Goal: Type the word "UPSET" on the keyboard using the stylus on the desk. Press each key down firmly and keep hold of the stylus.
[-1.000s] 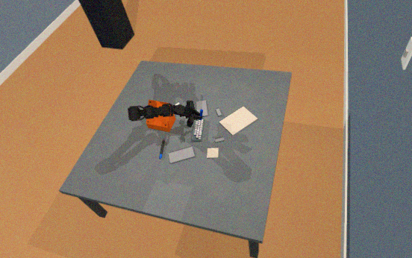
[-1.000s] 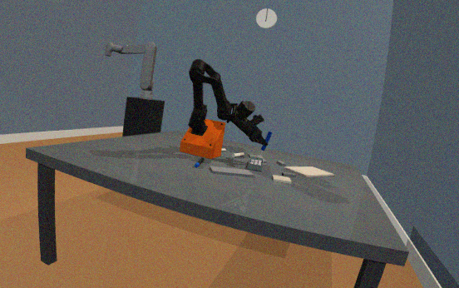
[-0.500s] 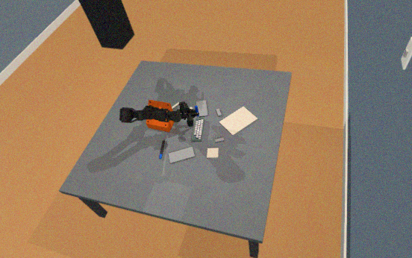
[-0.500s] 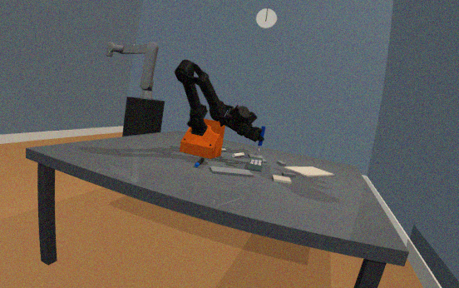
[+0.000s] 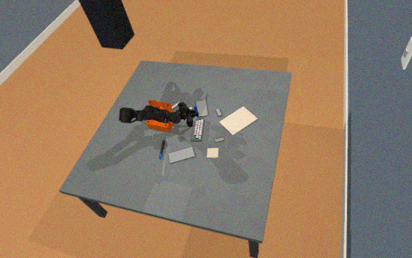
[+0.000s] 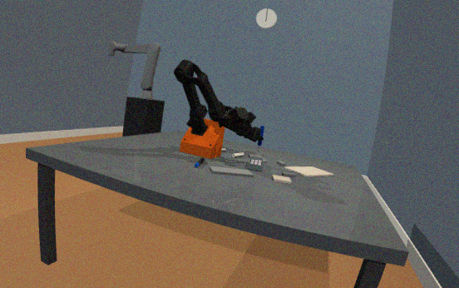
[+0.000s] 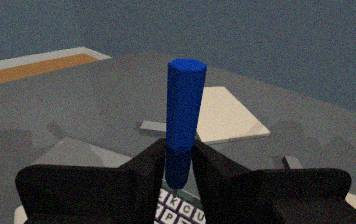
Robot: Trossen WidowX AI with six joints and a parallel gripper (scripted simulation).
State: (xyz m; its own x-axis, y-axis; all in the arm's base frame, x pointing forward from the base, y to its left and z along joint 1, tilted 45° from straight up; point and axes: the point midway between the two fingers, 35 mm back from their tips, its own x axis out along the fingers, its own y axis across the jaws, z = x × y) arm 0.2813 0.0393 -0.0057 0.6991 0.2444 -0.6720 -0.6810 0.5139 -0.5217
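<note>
The pincer [image 5: 194, 112] [image 6: 260, 138] [image 7: 178, 144], nearly closed, grips the stylus [image 5: 195, 110] [image 6: 261, 135] [image 7: 185, 105]; typing seems in hand. Next, probably align its tip over the wanted key; then press firmly.

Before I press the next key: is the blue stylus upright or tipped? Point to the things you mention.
Close to upright: in the exterior view the stylus [image 6: 261, 135] [image 7: 185, 105] stands nearly vertical in the pincer [image 6: 261, 138] [image 7: 178, 144], thin tip downward.

Blue-grey walls [image 5: 377, 149] [image 6: 324, 75] [image 7: 280, 40] with white skirting meet an orange-brown floor [image 5: 317, 179] [image 6: 125, 241] [image 7: 75, 64]. A round white clock [image 6: 266, 18] hangs above the far edge of the grey desk [image 5: 224, 209] [image 6: 166, 183] [image 7: 100, 95], whose dark legs [image 5: 92, 206] [image 6: 46, 214] stand beneath its near corners. Soft shadows cross the floor.
</note>
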